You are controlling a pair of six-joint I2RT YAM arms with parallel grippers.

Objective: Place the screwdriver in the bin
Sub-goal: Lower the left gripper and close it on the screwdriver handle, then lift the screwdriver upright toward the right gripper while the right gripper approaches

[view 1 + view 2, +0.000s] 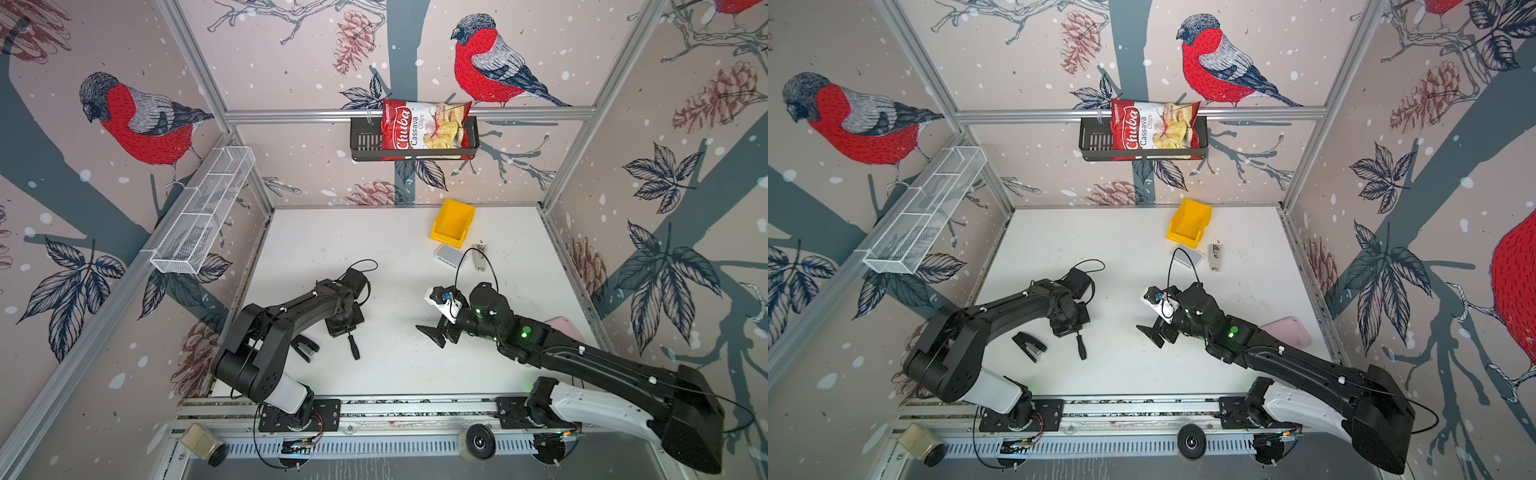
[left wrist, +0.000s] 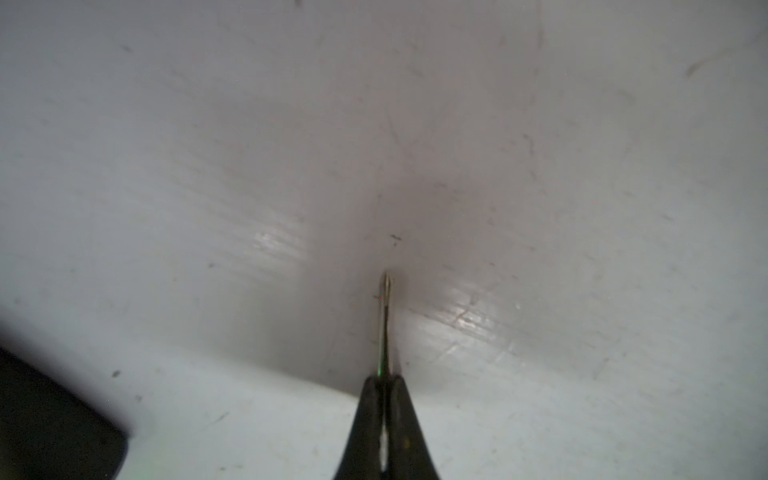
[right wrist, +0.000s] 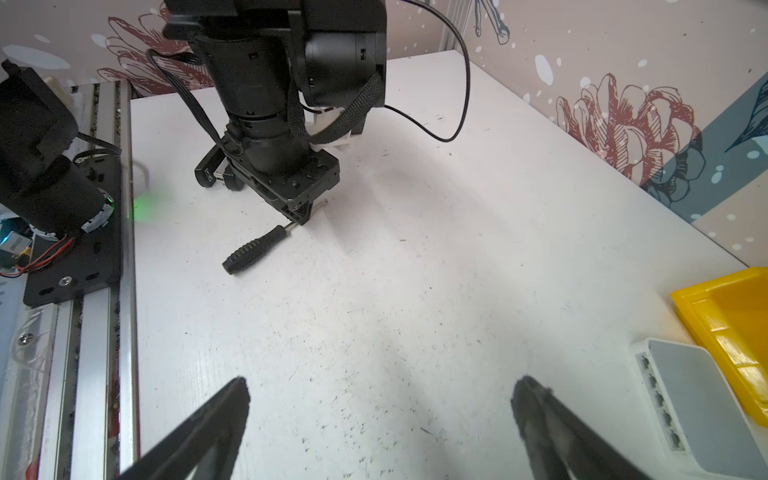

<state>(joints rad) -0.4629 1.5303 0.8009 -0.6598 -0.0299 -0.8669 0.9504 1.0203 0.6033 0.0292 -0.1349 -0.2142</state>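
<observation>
Nearest the lens, the left gripper (image 2: 386, 380) pinches the screwdriver (image 2: 386, 316) by its thin shaft; its handle lies on the table (image 1: 395, 257), lower centre in both top views; right gripper (image 3: 380, 386) spread wide, empty; bin (image 1: 446, 237) upper right of centre, well apart.

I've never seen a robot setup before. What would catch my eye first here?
Red-breasted birds cover the walls, and a red chip bag sits in a black basket on the back wall. On the white table, the left tool pinches the thin shaft of the screwdriver near the front, while the bright yellow bin stands toward the back right.
</observation>
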